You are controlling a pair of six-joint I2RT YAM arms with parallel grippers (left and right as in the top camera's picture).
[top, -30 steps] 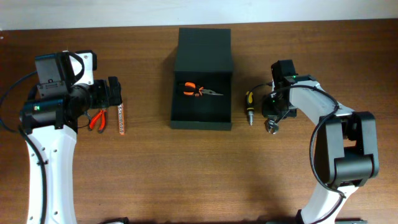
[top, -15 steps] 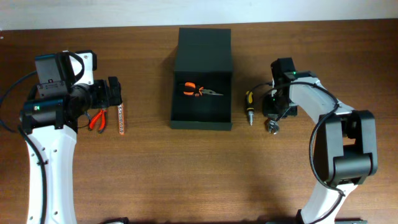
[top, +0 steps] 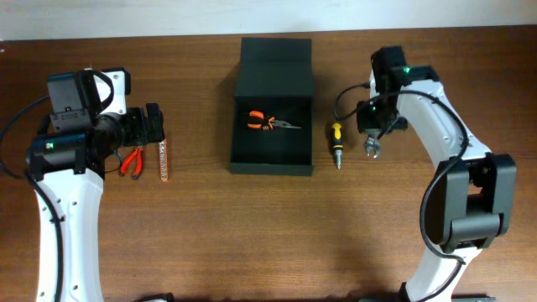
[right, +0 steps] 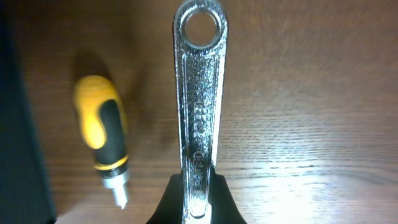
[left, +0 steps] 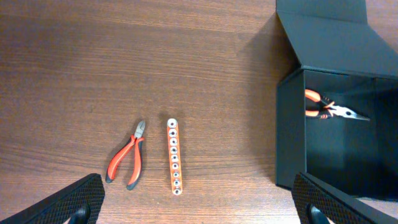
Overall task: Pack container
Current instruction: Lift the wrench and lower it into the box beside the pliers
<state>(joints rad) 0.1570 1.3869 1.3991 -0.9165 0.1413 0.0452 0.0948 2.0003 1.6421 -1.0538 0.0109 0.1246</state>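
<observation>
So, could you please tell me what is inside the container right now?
Only orange-handled pliers lie inside the container, towards its hinged lid. The rest of its floor looks bare from overhead; the dark interior could hide something small.

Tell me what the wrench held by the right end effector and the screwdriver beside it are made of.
The wrench: apparently polished, chrome-like steel; bright mirror glints and stamped lettering. The screwdriver: handle looks like yellow plastic with a black, possibly rubbery grip; silvery metal collar and tip.
</observation>
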